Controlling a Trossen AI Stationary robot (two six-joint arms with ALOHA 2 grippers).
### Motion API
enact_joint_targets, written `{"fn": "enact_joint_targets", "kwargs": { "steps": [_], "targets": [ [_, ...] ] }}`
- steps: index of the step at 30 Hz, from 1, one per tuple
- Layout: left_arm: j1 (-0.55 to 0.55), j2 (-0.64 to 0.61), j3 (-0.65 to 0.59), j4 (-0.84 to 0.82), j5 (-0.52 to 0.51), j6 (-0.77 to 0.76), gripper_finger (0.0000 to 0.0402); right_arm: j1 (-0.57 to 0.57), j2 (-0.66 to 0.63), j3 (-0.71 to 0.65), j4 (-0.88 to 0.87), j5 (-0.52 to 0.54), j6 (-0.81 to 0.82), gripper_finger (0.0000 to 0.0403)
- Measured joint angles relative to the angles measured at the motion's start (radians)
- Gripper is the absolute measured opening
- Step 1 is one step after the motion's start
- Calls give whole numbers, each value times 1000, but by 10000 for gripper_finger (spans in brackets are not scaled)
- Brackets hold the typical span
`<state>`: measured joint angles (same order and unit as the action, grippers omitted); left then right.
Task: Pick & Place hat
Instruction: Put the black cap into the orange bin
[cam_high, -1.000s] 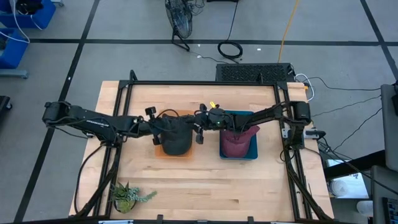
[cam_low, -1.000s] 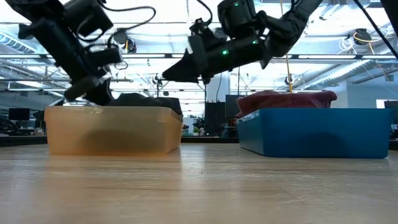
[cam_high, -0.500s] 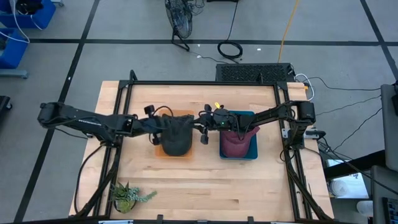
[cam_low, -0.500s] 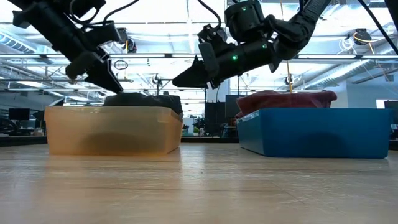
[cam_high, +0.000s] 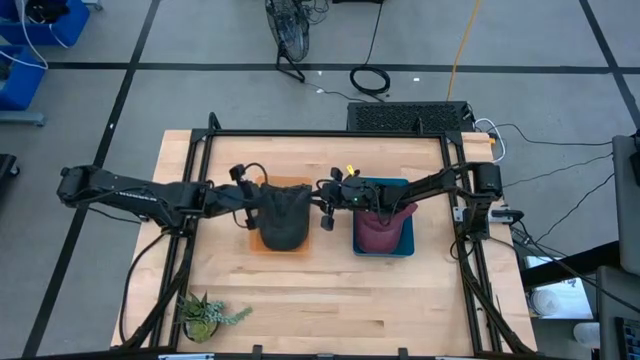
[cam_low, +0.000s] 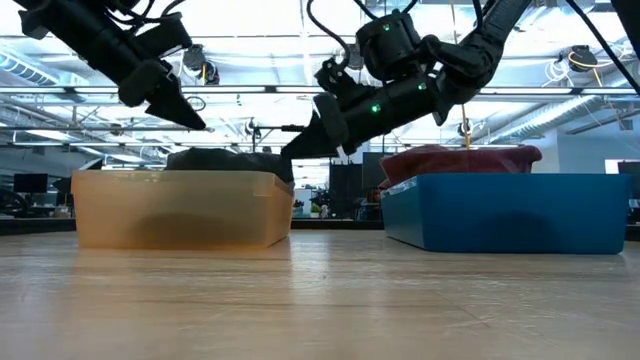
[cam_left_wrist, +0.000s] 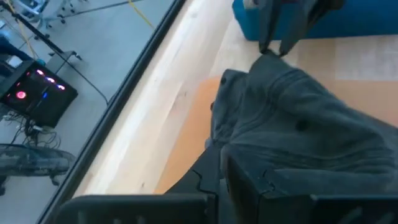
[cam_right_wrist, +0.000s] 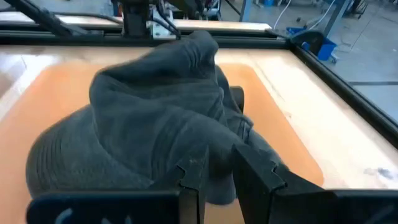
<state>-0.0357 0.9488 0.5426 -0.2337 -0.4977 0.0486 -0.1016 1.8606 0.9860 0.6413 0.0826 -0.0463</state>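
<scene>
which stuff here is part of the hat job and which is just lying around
Part of the job:
dark grey fabric hat
orange plastic bin
maroon fabric hat
blue plastic bin
left hand
right hand

Lying about:
small green potted plant

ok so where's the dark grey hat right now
In the high view the dark grey hat lies in the orange bin left of the blue bin, between the left gripper and right gripper.

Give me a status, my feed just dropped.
Left gripper above the orange bin, holding nothing. Right gripper nearly shut at the dark hat, grip unclear. Dark hat in the orange bin, red hat in the blue bin.
</scene>
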Motion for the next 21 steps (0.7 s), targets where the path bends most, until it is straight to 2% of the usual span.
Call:
{"fn": "enact_joint_targets", "kwargs": {
  "steps": [9, 16, 21],
  "targets": [
    [37, 102, 0, -29, 4, -26, 4, -10, 38, -1, 44, -4, 8, 59],
    [37, 199, 0, 19, 1, -33, 37, -10, 53, -2, 70, -5, 8, 59],
    [37, 226, 0, 21, 0, -55, 46, -10, 53, -2, 88, -5, 6, 59]
  ]
}}
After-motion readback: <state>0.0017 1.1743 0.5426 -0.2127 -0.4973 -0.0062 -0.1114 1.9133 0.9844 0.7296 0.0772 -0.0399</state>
